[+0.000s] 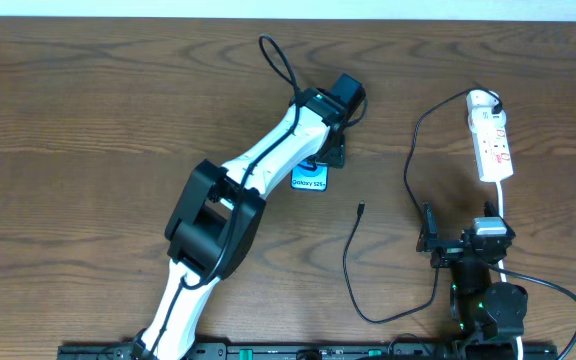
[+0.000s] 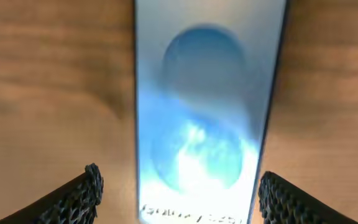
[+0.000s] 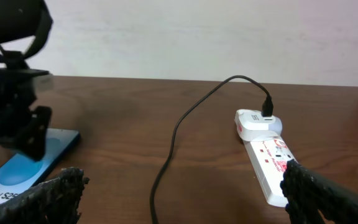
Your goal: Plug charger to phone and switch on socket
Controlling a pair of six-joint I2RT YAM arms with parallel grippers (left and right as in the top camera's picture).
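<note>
The phone (image 1: 309,179) lies flat on the wooden table with its blue screen up; it fills the left wrist view (image 2: 207,112) and shows at the left of the right wrist view (image 3: 23,168). My left gripper (image 1: 326,150) is open, its fingers (image 2: 178,193) straddling the phone's sides without touching. The charger cable (image 1: 348,265) runs from the socket (image 1: 491,140) across the table to its free plug (image 1: 361,209). My right gripper (image 1: 430,238) is open and empty (image 3: 182,193) near the front edge, with the cable (image 3: 173,143) to its left and the socket (image 3: 269,155) ahead of it.
A white cord (image 1: 505,205) runs from the socket toward the front edge beside my right arm. The left arm (image 1: 238,190) stretches diagonally across the middle of the table. A pale wall stands behind the table's far edge (image 3: 197,37).
</note>
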